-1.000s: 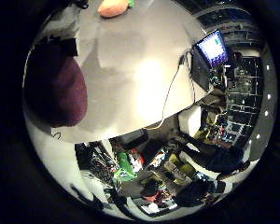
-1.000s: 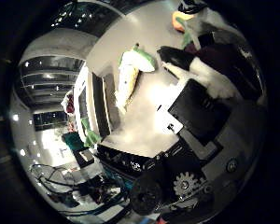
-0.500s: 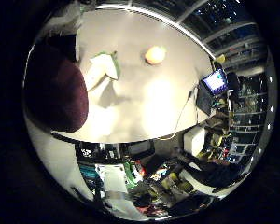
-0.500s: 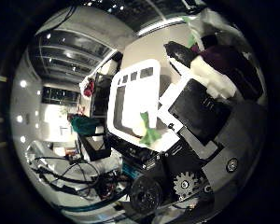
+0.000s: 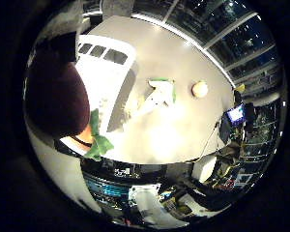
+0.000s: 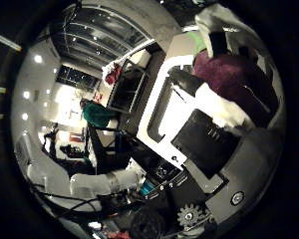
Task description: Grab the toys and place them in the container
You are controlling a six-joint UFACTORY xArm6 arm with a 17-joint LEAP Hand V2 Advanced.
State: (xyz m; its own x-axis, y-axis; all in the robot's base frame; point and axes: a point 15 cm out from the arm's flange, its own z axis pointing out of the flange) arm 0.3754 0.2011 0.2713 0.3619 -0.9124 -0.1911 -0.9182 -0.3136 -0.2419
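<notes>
Little-finger-side palm view looks down on a pale grey surface (image 5: 183, 72) carrying a white rectangular plastic container (image 5: 99, 79) with dark slots along its rim. A dark maroon rounded soft toy (image 5: 53, 99) fills the near side of this view, close against the palm and over the container's edge; a green leafy piece (image 5: 97, 140) with a bit of orange shows at its lower end. Out on the surface, just beside the container's wall, lies a white-and-green soft toy (image 5: 159, 92), and a small round orange-cream toy (image 5: 199, 89) sits near it, apart from the container. Thumb-side palm view shows the white-and-black hand (image 6: 214, 129) with its fingers curled round the maroon toy, white pads pressed against its side, above the container's white rim.
</notes>
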